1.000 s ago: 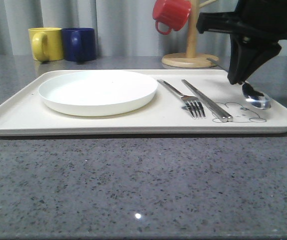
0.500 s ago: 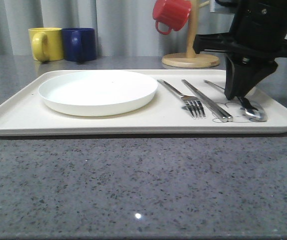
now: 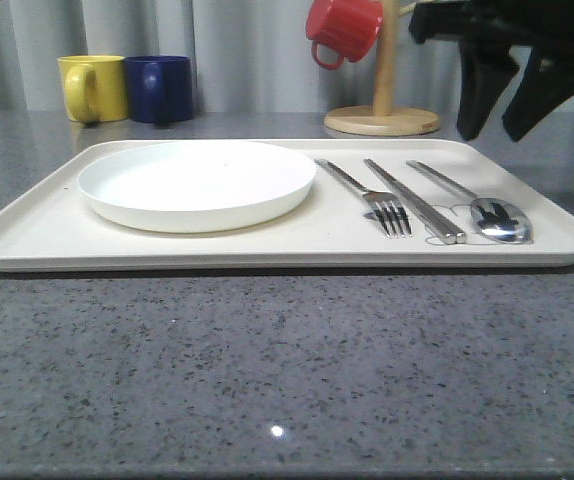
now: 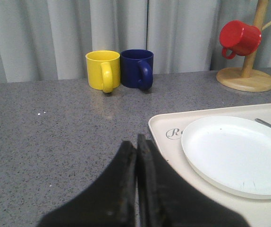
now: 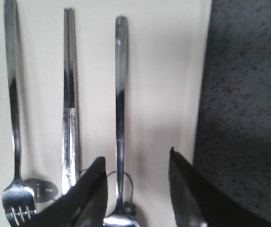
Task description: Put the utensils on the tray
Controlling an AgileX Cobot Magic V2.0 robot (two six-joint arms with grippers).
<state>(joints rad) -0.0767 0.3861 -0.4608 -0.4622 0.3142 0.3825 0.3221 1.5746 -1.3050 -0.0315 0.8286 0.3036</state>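
Change: the right tool [image 3: 512,125] has risen off the spoon [image 3: 494,212], which was under its tips half a second ago and now lies free on the tray [image 3: 267,245].
Right tool: released, fingers about half open, hanging in the air above the tray's far right corner, clear of the cutlery.
Left tool [image 4: 136,151]: clenched, its two fingers pressed together on nothing, above the tabletop [image 4: 55,127] beside the tray's corner.
Spoon: flat on the tray at 3 o'clock from the chopsticks [image 3: 414,200], bowl toward the near rim.
Fork [image 3: 367,196]: between the plate [image 3: 197,183] and the chopsticks, tines toward the near rim.
Plate: white, on the tray's left half.
Mugs: yellow mug [image 3: 92,87] and blue mug [image 3: 161,88] side by side at 11 o'clock from the tray; red mug [image 3: 343,30] hanging on a wooden stand [image 3: 382,118] behind the tray.
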